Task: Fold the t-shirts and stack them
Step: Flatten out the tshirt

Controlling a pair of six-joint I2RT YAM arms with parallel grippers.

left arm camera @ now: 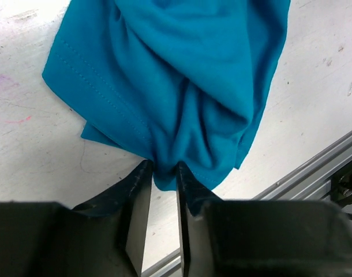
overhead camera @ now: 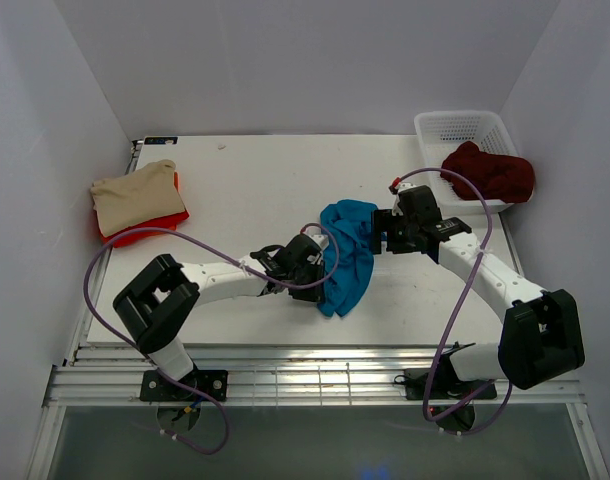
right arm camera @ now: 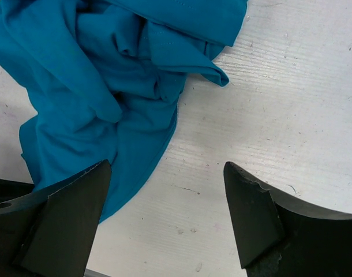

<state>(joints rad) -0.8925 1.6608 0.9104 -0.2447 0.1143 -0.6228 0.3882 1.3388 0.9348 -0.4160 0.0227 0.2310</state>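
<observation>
Left claw (left arm camera: 164,172) pinches a small bunched fold at the edge of the crumpled teal blue soft cloth t-shirt (overhead camera: 347,250), its jaws drawn close with cloth between them. That shirt lies in a rumpled heap at the middle of the white table (overhead camera: 255,180), between the two arms. The bite looks thin, so a pull could slip it free. It may also take in more than one layer, which would drag the whole heap along rather than spread it.

Right claw (right arm camera: 167,166) hangs with its jaws spread wide and empty, low over the table at the shirt's other side. Closing there, it could catch only a stray fold. With both arms so close over one heap, they could tug against each other or bump.

At the far left, a folded beige soft cloth t-shirt (overhead camera: 135,195) sits on a bright red cloth t-shirt (overhead camera: 157,228), well apart from the heap. At the back right, a dark maroon crumpled cloth t-shirt (overhead camera: 490,172) spills over the right rim of a white plastic lattice basket (overhead camera: 465,125). Purple cables (overhead camera: 465,290) loop beside both arms, and loose cloth could snag on them.
</observation>
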